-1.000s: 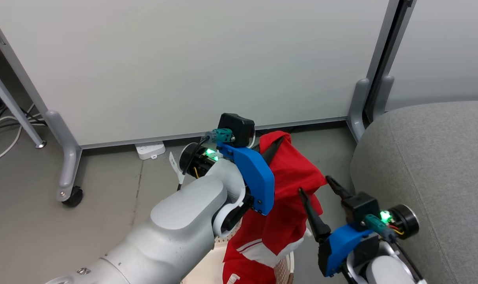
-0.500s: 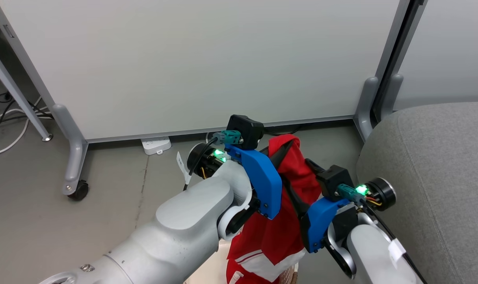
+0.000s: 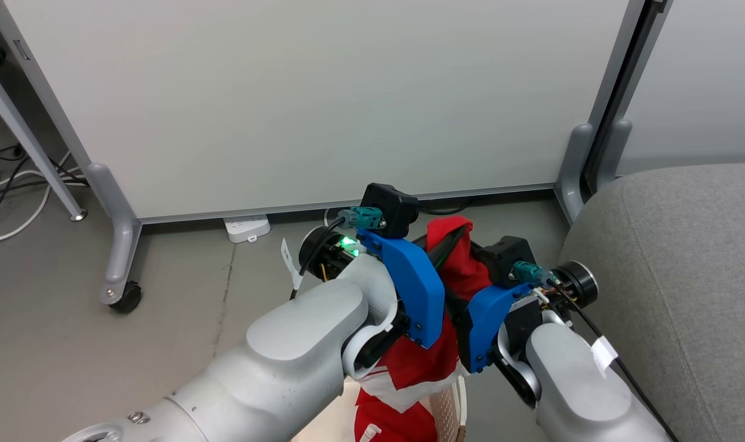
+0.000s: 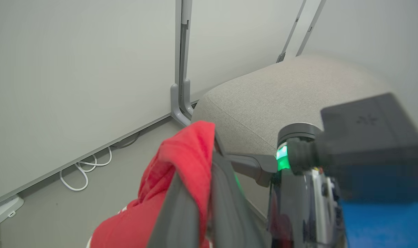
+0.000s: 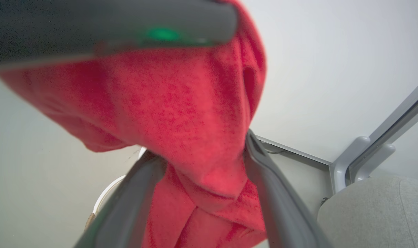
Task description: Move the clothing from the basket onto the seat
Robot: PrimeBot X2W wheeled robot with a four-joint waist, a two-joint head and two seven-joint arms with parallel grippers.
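Observation:
A red garment (image 3: 452, 270) with white trim hangs from my left gripper (image 3: 451, 236), which is shut on its top fold. The cloth's lower end trails down into the cream basket (image 3: 453, 402) at the bottom edge. My right gripper (image 3: 467, 273) has come in from the right and stands open, one finger (image 5: 264, 172) on each side of the hanging red cloth (image 5: 195, 120). In the left wrist view the left gripper (image 4: 205, 165) pinches the red fabric (image 4: 181, 162). The grey seat (image 3: 685, 276) lies to the right of both arms. I cannot make out a second garment.
A white partition panel (image 3: 317, 92) on grey wheeled legs (image 3: 117, 245) stands behind the arms. A white power strip (image 3: 246, 227) and cables (image 3: 3, 209) lie on the grey floor by it. The basket rim (image 5: 100, 198) shows below the right gripper.
My right gripper has swung left from beside the seat to the hanging garment, its fingers now straddling the cloth. The left gripper keeps its hold. The camera has shifted a little.

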